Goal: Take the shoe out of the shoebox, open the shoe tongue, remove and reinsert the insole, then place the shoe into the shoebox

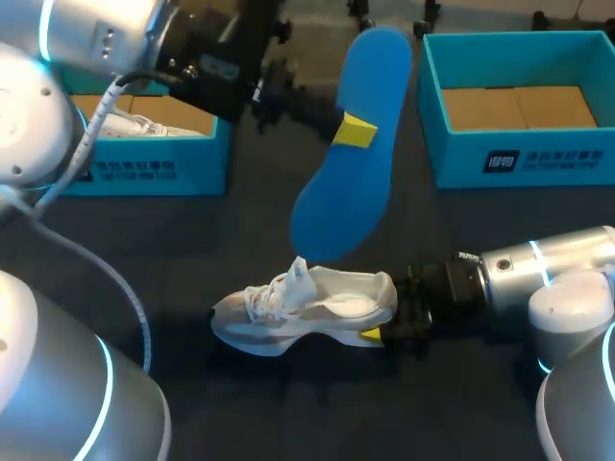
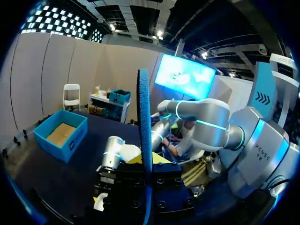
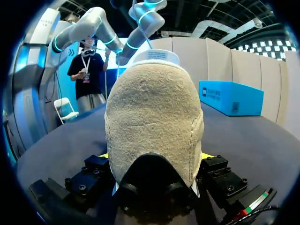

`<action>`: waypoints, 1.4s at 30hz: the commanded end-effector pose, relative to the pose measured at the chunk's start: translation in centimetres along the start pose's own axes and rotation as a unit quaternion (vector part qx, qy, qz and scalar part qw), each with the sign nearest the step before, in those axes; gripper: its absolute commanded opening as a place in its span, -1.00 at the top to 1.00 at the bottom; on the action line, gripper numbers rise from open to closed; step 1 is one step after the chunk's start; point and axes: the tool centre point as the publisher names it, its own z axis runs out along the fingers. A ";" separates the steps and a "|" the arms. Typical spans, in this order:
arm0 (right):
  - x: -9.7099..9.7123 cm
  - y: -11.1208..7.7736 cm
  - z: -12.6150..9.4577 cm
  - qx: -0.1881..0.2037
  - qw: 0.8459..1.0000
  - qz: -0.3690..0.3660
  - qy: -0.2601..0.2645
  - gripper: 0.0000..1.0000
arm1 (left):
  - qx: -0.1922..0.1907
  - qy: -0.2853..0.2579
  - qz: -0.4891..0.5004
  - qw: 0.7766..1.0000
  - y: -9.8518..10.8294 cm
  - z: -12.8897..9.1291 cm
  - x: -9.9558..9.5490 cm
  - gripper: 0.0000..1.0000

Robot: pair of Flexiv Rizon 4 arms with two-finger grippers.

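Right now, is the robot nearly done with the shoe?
About halfway. Done: the shoe is out on the table, and its blue insole is out. In hand: the left tool holds the insole up in the air, and the right tool grips the shoe's heel. Left: slide the insole back in, then put the shoe into the shoebox.

- A dark table [image 1: 288,413] fills the head view almost from side to side, and its surface is near black and matt.
- The top looks like cloth laid flat (I cannot tell the material for sure) and is plain in colour throughout.
- In both wrist views the same surface reads as deep navy and runs level to a far edge.
- The light is soft and even, so shadows on the table are faint and blurred at their rims.
- A dull sheen lies on the surface in the right wrist view.
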 end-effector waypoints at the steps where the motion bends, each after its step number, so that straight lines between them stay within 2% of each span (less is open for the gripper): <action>1: 0.3 -0.2 0.2 0.001 1.000 -0.001 -0.001 1.00 | -0.001 0.005 0.002 1.000 -0.5 -2.0 1.6 1.00; 6: 0.3 -0.2 0.2 0.001 1.000 -0.001 -0.001 1.00 | -0.012 0.020 0.002 1.000 -1.0 -4.1 2.9 1.00; 10: 0.3 -0.2 0.2 0.001 1.000 -0.001 -0.001 1.00 | -0.008 0.006 0.017 1.000 -1.2 -5.5 3.4 1.00; 13: 0.3 -0.2 0.2 0.001 1.000 -0.001 -0.001 1.00 | 0.026 0.003 0.034 0.999 -1.2 -6.2 4.1 1.00; 16: 0.3 -0.2 0.2 0.001 1.000 -0.001 -0.001 1.00 | 0.031 0.000 0.032 0.999 -1.1 -6.2 4.3 1.00; 17: 0.3 -0.2 0.2 0.001 1.000 -0.001 -0.001 1.00 | 0.059 0.005 0.042 0.997 -0.7 -6.3 5.1 1.00; 23: 0.3 -0.2 0.2 0.001 1.000 -0.001 -0.001 1.00 | 0.093 0.005 0.045 0.995 -0.1 -6.8 6.1 1.00; 25: 0.3 -0.2 0.2 0.001 1.000 -0.001 -0.001 1.00 | 0.125 0.003 0.047 0.991 0.3 -7.4 6.7 1.00; 28: 0.3 -0.2 0.2 0.001 1.000 -0.001 -0.001 1.00 | 0.145 0.004 0.039 0.989 0.5 -7.9 6.6 1.00; 42: 0.3 -0.2 0.2 0.001 1.000 -0.001 -0.001 1.00 | 0.151 -0.003 0.031 0.988 -1.2 -8.5 6.0 1.00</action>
